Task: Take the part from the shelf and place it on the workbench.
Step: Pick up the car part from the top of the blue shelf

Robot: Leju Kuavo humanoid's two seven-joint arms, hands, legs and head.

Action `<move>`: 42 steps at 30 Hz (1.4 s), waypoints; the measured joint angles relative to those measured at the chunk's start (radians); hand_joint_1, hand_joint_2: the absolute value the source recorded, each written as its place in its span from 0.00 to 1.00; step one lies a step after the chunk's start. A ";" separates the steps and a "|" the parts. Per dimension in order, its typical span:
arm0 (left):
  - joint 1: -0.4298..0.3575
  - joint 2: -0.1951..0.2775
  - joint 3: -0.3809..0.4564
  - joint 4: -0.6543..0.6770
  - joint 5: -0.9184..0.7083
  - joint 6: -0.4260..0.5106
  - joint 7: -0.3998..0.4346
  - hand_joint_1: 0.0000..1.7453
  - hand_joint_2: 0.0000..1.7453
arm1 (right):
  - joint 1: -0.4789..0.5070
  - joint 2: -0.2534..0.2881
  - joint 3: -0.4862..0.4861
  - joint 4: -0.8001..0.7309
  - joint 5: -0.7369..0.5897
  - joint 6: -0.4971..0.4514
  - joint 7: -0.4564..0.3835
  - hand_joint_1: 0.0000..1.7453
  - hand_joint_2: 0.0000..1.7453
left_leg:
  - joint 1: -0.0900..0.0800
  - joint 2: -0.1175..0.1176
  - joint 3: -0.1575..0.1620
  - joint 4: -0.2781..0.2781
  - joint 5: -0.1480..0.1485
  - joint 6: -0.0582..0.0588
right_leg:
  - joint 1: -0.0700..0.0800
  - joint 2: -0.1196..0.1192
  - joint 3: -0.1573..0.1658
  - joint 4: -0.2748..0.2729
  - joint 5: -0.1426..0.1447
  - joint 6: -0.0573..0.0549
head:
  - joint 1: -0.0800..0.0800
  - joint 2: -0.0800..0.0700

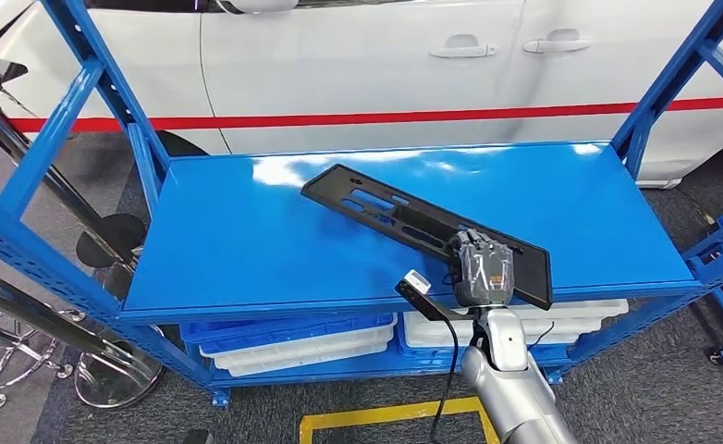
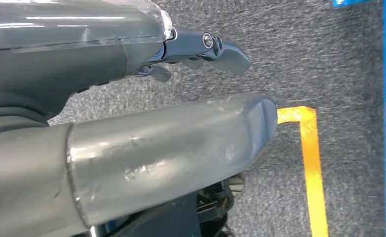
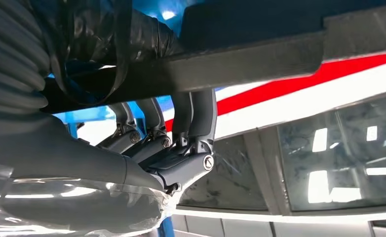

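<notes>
gripping the part (image 1: 413, 222) at its near end: right hand (image 1: 481, 268) wrapped on the edge. long, thin, stiff, probably light; may droop. left hand (image 2: 132, 148) empty, fingers apart.

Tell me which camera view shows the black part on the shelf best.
The head view. It shows the whole black part lying slantwise on the blue shelf, with the right hand at its near end. The right wrist view shows a close stretch of the part's edge, with fingers curled against it. The left wrist view looks at the floor.
</notes>
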 joint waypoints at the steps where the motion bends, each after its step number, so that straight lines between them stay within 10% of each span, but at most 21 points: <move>1: -0.002 0.000 0.000 0.000 0.004 0.004 -0.002 0.00 0.00 | 0.000 0.000 0.000 -0.005 -0.005 0.000 -0.003 1.00 1.00 | -0.001 0.000 -0.001 0.002 -0.002 -0.005 | 0.003 0.001 0.004 -0.010 -0.003 -0.005 | 0.000 0.000; 5: -0.005 0.000 -0.001 0.001 0.014 0.022 -0.015 0.00 0.00 | 0.003 -0.003 0.000 -0.030 -0.062 -0.003 -0.034 1.00 1.00 | 0.004 0.001 -0.012 0.034 -0.031 -0.025 | 0.002 0.001 0.009 -0.021 0.004 -0.030 | 0.000 0.000; 10: -0.001 0.003 0.000 0.006 0.049 0.053 -0.054 0.00 0.00 | 0.032 0.004 0.000 -0.127 -0.251 -0.003 -0.160 1.00 1.00 | 0.009 0.002 -0.127 0.289 -0.143 -0.041 | 0.001 0.001 0.008 -0.022 0.005 -0.040 | 0.000 0.000; 15: 0.004 0.008 0.008 0.009 0.090 0.074 -0.101 0.00 0.00 | 0.082 0.024 0.012 -0.310 -0.353 0.001 -0.236 1.00 1.00 | 0.005 0.003 -0.006 0.028 -0.017 -0.024 | 0.003 0.000 0.006 -0.013 0.000 -0.028 | 0.000 0.000; 19: 0.011 0.012 0.012 0.009 0.099 0.082 -0.133 0.00 0.00 | 0.105 0.029 0.043 -0.433 -0.363 0.002 -0.268 1.00 1.00 | 0.002 0.001 0.004 0.000 -0.006 -0.005 | 0.002 -0.001 0.003 -0.011 -0.002 -0.006 | 0.000 0.000; 23: 0.012 0.018 0.019 0.014 0.112 0.062 -0.151 0.00 1.00 | 0.126 0.029 0.081 -0.517 -0.382 0.002 -0.303 1.00 1.00 | 0.006 0.004 0.004 -0.011 0.003 0.013 | -0.001 -0.001 -0.077 0.168 -0.108 0.003 | 0.000 0.000; 25: 0.012 0.024 0.025 0.022 0.115 0.050 -0.159 0.00 1.00 | 0.142 0.029 0.101 -0.548 -0.395 0.002 -0.318 1.00 1.00 | 0.005 0.003 0.004 -0.009 0.001 0.014 | -0.002 -0.001 -0.122 0.261 -0.134 0.006 | 0.000 0.000; 30: 0.012 0.038 0.037 0.053 0.120 0.037 -0.171 0.00 1.00 | 0.156 0.027 0.146 -0.619 -0.422 0.003 -0.344 1.00 1.00 | 0.001 -0.001 0.003 0.008 -0.015 0.001 | -0.002 -0.001 -0.015 0.029 -0.010 -0.002 | 0.000 0.000; 35: 0.011 0.055 0.044 0.080 0.130 0.018 -0.180 0.00 1.00 | 0.155 0.023 0.184 -0.676 -0.422 0.020 -0.349 1.00 1.00 | 0.001 0.000 -0.006 0.030 -0.035 -0.023 | -0.002 0.001 -0.005 -0.002 -0.008 -0.024 | 0.000 0.000; 40: 0.009 0.067 0.047 0.105 0.111 0.029 -0.193 0.00 1.00 | 0.151 0.018 0.223 -0.713 -0.426 0.031 -0.347 1.00 1.00 | 0.007 0.001 -0.128 0.292 -0.154 -0.040 | -0.001 -0.002 -0.002 -0.005 -0.009 -0.039 | 0.000 0.000; 42: 0.008 0.073 0.047 0.113 0.104 0.037 -0.193 0.00 1.00 | 0.151 0.014 0.234 -0.716 -0.428 0.035 -0.345 1.00 1.00 | 0.007 0.001 -0.117 0.258 -0.111 -0.037 | 0.000 -0.001 0.002 -0.004 -0.010 -0.039 | 0.000 0.000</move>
